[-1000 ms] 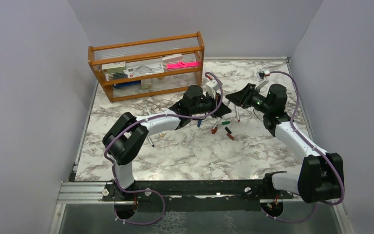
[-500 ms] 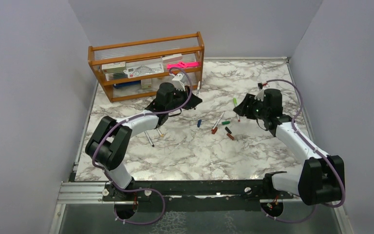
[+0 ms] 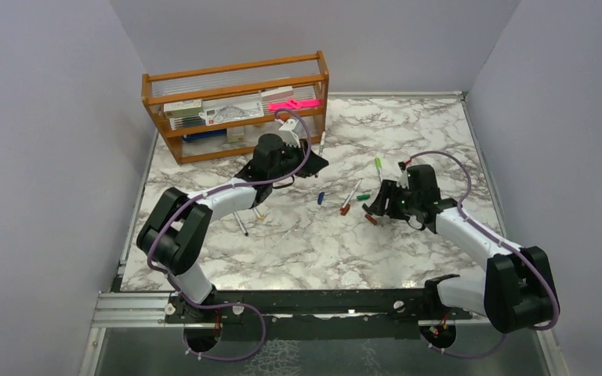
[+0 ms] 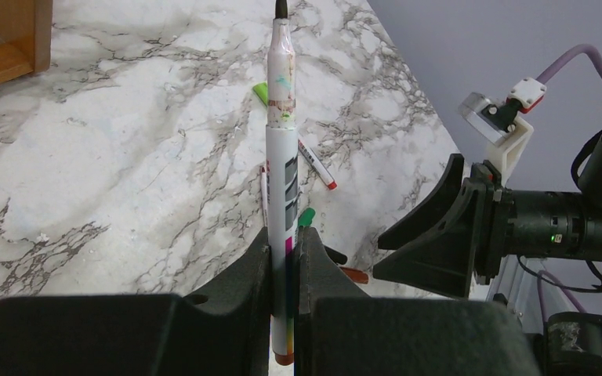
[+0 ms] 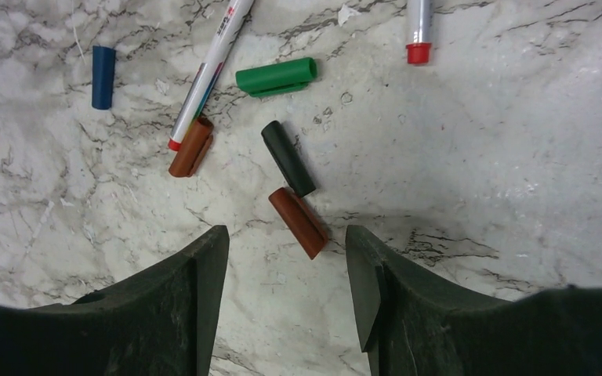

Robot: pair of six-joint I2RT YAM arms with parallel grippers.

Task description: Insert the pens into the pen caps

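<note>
My left gripper [image 3: 312, 162] is shut on a white-barrelled pen [image 4: 282, 157], whose dark tip points away over the table and whose orange end sticks out behind the jaws. My right gripper [image 5: 286, 262] is open, low over the table, with a red-brown cap [image 5: 299, 222] just ahead of its fingertips. A black cap [image 5: 288, 157], a green cap [image 5: 276, 77], a brown-red cap [image 5: 190, 146] and a blue cap [image 5: 103, 76] lie beyond. A red-ended pen [image 5: 210, 70] lies among them, and another [image 5: 418, 27] lies further right. A green-ended pen [image 3: 378, 166] lies further back.
A wooden rack [image 3: 235, 106] with stationery stands at the back left, close to my left gripper. A thin black pen [image 3: 240, 223] and a yellow-tipped stick [image 3: 259, 213] lie beside the left arm. Grey walls close in both sides.
My left gripper swung left toward the rack with the pen in it, then held still. My right gripper came nearer and lower, down over the caps, with its jaws open.
</note>
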